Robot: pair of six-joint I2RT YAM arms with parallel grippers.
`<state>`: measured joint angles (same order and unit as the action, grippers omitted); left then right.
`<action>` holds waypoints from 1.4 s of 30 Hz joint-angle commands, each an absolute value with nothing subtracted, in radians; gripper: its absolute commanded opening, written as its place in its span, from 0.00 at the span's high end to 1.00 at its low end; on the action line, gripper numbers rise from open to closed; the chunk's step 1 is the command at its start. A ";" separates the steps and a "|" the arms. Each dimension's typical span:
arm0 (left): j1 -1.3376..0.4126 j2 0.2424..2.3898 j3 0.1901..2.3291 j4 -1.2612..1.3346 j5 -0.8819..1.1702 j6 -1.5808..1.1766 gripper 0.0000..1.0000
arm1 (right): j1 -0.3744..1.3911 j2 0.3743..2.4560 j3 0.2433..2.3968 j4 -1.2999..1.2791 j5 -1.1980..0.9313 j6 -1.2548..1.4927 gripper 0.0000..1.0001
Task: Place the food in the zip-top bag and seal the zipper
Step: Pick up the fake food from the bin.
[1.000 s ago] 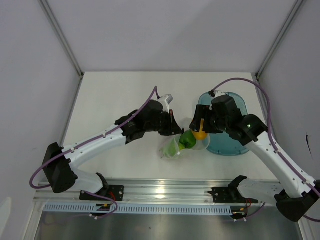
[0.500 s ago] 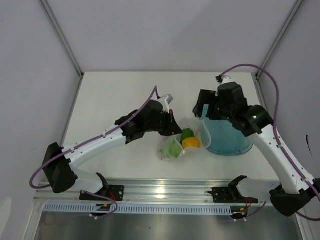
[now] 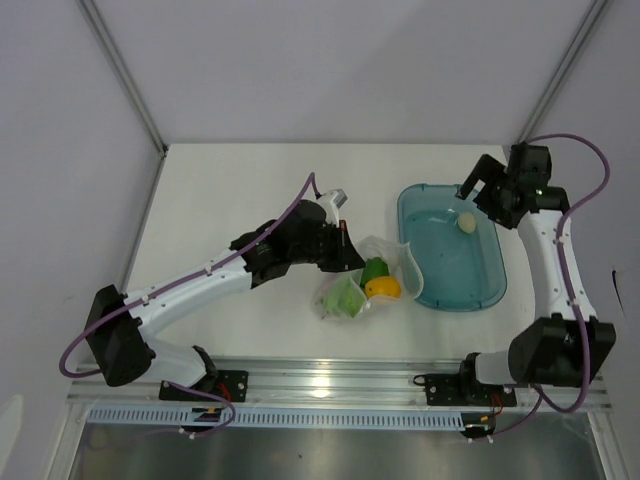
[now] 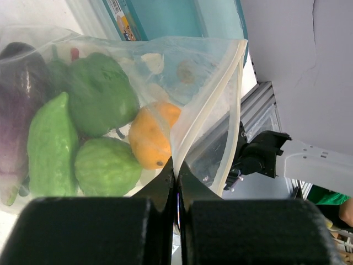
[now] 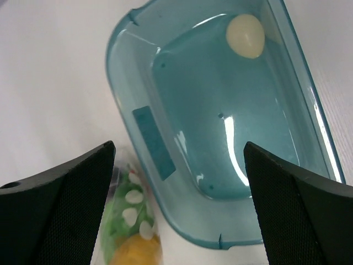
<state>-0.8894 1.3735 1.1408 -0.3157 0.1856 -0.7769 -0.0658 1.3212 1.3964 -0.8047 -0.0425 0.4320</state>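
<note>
White tabletop (image 3: 240, 190) bears teal tray (image 3: 462, 272), pale piece (image 3: 466, 223) inside, beside zip-top bag (image 3: 400, 262).

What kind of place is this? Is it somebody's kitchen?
Probably a robot test booth, not a kitchen: the left arm and right arm are mounted along a metal rail, plain panels wall in the white table, and the food in the zip-top bag looks like plastic toys.

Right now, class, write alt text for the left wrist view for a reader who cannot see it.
The left claw is shut on the rim of the clear zip-top bag, holding its mouth open. Inside lie green vegetables, an orange fruit and a purple piece; a teal tray sits behind.
</note>
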 commanded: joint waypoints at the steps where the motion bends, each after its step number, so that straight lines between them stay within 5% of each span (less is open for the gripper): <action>1: -0.885 1.350 1.160 -0.278 0.206 -0.761 0.99 | -0.094 1.414 1.367 -0.680 -0.075 0.405 0.01; 19: -0.885 1.377 1.127 -0.244 0.250 -0.758 0.99 | -0.068 1.899 1.459 -0.492 0.227 0.434 0.03; 42: -0.885 1.407 1.158 -0.230 0.272 -0.756 0.99 | -0.052 2.023 1.517 -0.449 0.325 0.370 0.18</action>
<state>-0.8894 1.4075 1.1259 -0.2630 0.2508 -0.7757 -0.0582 2.0182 1.4780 -0.4911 0.2668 0.3908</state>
